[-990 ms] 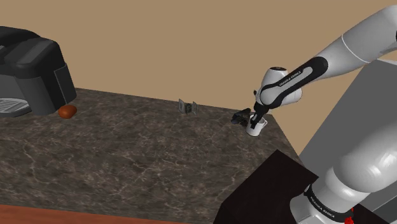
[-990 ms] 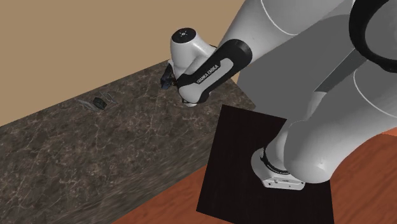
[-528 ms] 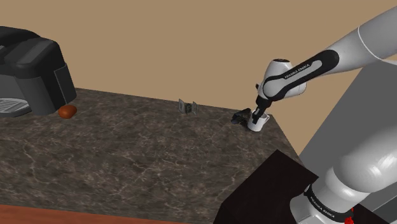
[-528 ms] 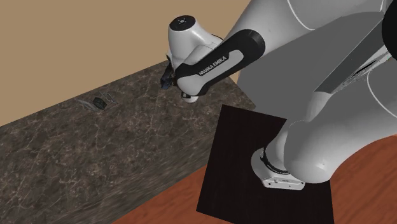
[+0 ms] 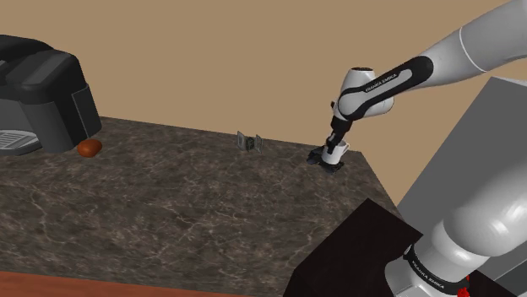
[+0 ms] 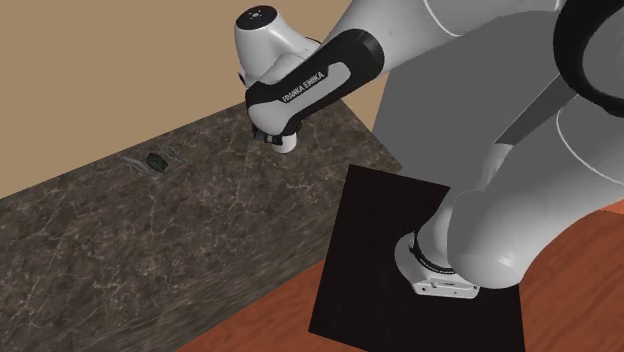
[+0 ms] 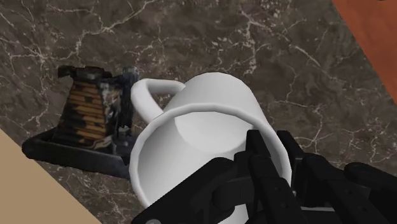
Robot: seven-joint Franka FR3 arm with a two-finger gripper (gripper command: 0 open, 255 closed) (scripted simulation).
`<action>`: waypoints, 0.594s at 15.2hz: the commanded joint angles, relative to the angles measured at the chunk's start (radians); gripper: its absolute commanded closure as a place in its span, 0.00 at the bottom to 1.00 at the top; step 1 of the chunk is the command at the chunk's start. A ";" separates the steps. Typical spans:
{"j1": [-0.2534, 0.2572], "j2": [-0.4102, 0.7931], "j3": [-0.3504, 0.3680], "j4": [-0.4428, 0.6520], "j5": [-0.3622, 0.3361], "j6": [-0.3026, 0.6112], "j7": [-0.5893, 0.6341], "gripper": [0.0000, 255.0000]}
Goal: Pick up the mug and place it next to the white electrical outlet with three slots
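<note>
- Looking along the gripper, I see the white mug [image 7: 210, 108] tipped so its open mouth faces the camera, its handle [image 7: 149, 95] pointing towards a small dark object [image 7: 89, 114].
- From the shoulder view the mug [image 5: 335, 155] sits at the far corner of the counter on that view's right, close to the tan wall [image 5: 253, 59]. I cannot tell whether its base rests on the stone or hangs just above it.
- From the second exterior view the mug [image 6: 288, 143] shows as a white patch under the wrist.
- The black gripper [image 7: 273, 146] has its fingers drawn close together across the mug's rim, one inside the cup and one outside, pinching the wall between them.
- In the shoulder view the gripper [image 5: 336, 145] points steeply down from the white arm [image 5: 380, 84].
- The small dark object is black with brownish banding on a flat black base, just beside the mug on its handle side.
- The outlet [image 5: 250, 142], drawn grey and dark, stands further along the back edge of the counter, apart from the mug.
- The counter [image 5: 169, 202] is dark veined stone.
- A big black machine [image 5: 42, 76] sits at the shoulder view's far left, a reddish-brown lump [image 5: 89, 148] at its foot.
- The arm's dark stand [image 5: 355, 253] is on reddish wood floor [image 6: 560, 290].
</note>
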 commanded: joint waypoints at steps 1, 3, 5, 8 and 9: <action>0.012 0.073 0.010 0.089 0.019 -0.018 0.006 1.00; 0.020 0.141 0.017 0.176 0.034 -0.038 0.010 1.00; 0.025 0.208 0.025 0.266 0.047 -0.061 0.014 1.00; 0.031 0.310 0.035 0.409 0.063 -0.104 0.020 1.00; 0.033 0.344 0.038 0.460 0.068 -0.120 0.022 1.00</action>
